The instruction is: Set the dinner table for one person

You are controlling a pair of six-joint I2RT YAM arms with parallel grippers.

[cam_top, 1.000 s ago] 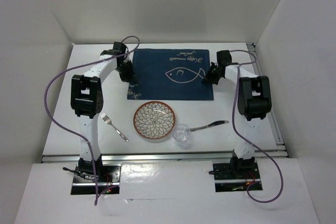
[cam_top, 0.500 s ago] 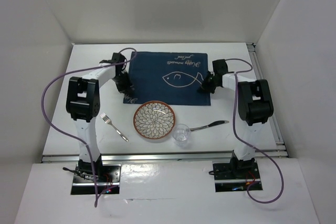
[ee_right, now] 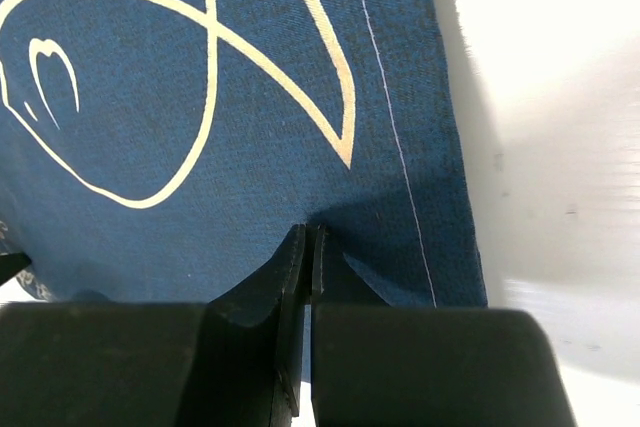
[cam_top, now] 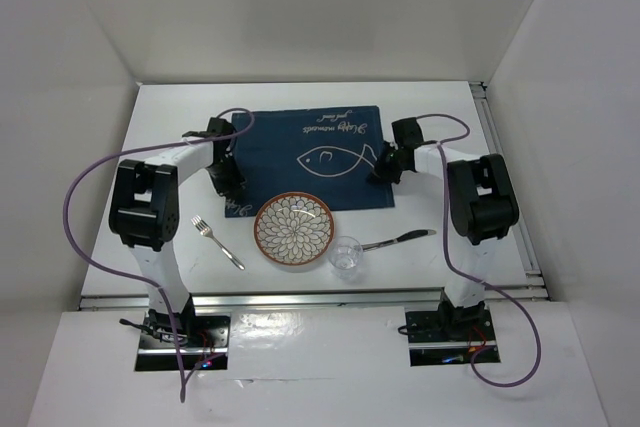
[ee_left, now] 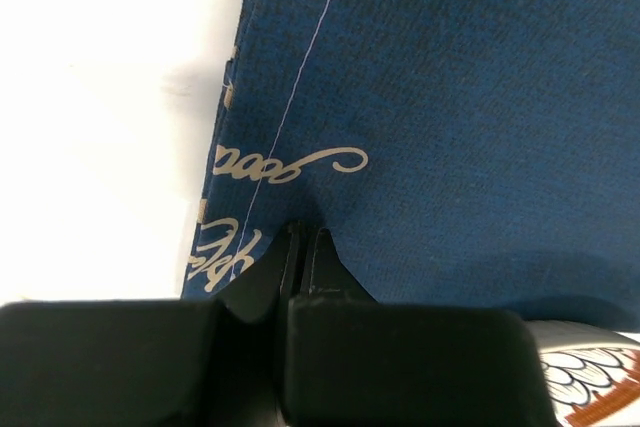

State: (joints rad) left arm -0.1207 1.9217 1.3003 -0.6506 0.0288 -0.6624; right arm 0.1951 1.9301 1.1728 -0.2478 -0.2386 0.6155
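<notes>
A navy blue cloth (cam_top: 305,152) with a white fish drawing lies on the white dinner table (cam_top: 165,122). My left gripper (cam_top: 229,183) is shut on the cloth (ee_left: 450,97) near its near left corner, jaws (ee_left: 303,233) pinched on a small pucker beside the cream lettering. On the other side my right gripper (cam_top: 385,169) is shut on the cloth (ee_right: 200,77) close to its right hem, jaws (ee_right: 308,231) together just below the fish's tail. A patterned plate (cam_top: 293,231) sits against the cloth's near edge.
A clear glass (cam_top: 346,255) stands at the plate's near right. A knife (cam_top: 400,239) lies right of the glass and a fork (cam_top: 218,242) left of the plate. The plate's rim (ee_left: 590,387) shows beside my left jaws. An aluminium rail (cam_top: 300,297) runs along the near edge.
Both grippers have drawn the cloth toward the near edge and a little left; its near edge now reaches the plate. Plate, glass, fork and knife have not moved.
</notes>
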